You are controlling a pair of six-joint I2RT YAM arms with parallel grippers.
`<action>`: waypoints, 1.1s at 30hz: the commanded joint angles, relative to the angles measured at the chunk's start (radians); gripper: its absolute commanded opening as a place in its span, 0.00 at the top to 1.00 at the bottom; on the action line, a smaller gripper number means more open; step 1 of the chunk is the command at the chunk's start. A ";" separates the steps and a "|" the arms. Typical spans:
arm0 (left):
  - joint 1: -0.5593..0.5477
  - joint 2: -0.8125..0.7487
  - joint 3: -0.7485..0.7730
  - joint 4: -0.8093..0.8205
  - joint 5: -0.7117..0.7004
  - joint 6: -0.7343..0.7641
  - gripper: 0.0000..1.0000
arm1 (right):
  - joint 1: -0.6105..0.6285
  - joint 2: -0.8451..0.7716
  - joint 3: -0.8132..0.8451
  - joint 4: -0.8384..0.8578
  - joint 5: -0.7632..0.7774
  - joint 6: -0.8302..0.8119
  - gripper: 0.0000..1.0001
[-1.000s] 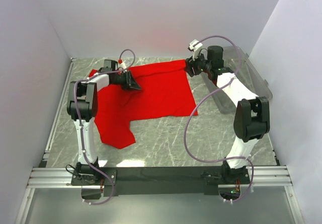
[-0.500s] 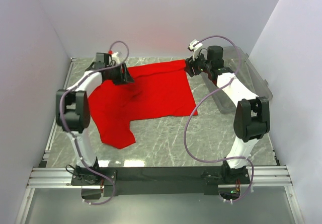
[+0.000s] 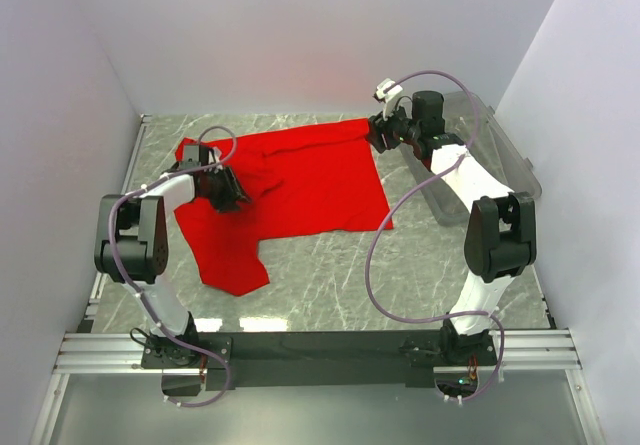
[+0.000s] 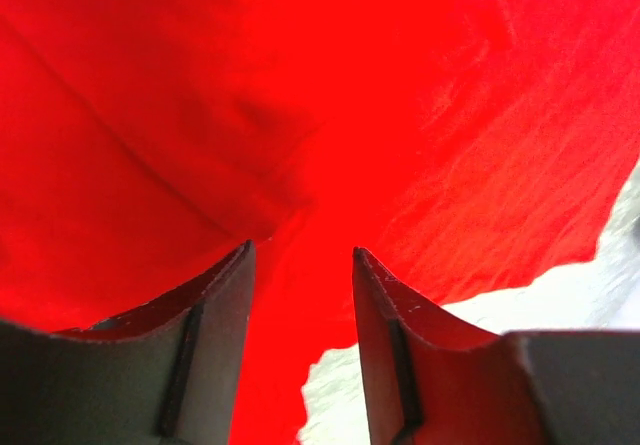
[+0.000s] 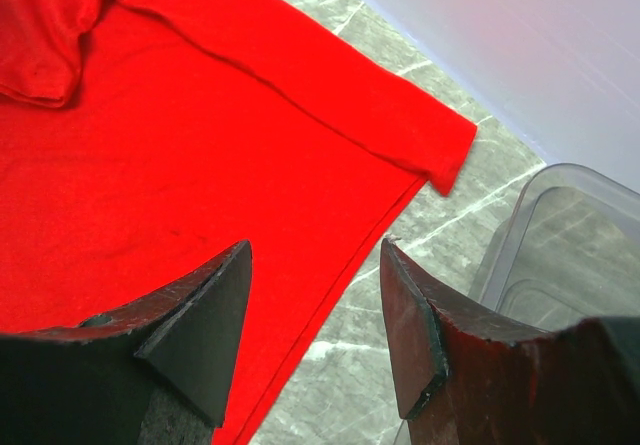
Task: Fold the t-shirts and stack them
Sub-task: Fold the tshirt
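Note:
The red t-shirt (image 3: 310, 180) lies spread on the marble table, with one part reaching toward the near left. My left gripper (image 3: 228, 195) is open and low over the shirt's left part. In the left wrist view (image 4: 300, 250) red cloth (image 4: 330, 95) fills the space beyond the fingers, and a patch of table shows between them. My right gripper (image 3: 378, 133) is open at the shirt's far right corner. In the right wrist view (image 5: 315, 245) it hovers above the shirt's right edge (image 5: 200, 155), holding nothing.
A clear plastic bin (image 3: 492, 155) stands at the right, close behind my right gripper, and shows in the right wrist view (image 5: 560, 245). White walls close in the back and both sides. Bare marble table (image 3: 400, 275) lies near the shirt.
My left gripper has moved from the shirt's far middle, left and nearer, to the shirt's left part. The right arm has not moved.

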 commanded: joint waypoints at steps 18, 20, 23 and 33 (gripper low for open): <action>0.094 0.015 0.075 -0.032 0.003 -0.119 0.54 | -0.008 -0.062 -0.009 0.032 -0.003 0.001 0.39; 0.088 0.015 0.063 -0.020 0.014 -0.128 0.54 | -0.008 -0.058 -0.008 0.032 -0.004 0.002 0.39; 0.077 0.028 0.052 -0.003 0.026 -0.146 0.54 | -0.010 -0.058 -0.004 0.030 -0.004 0.002 0.39; 0.046 0.105 0.086 -0.037 -0.012 -0.154 0.56 | -0.010 -0.070 -0.020 0.035 0.005 -0.002 0.39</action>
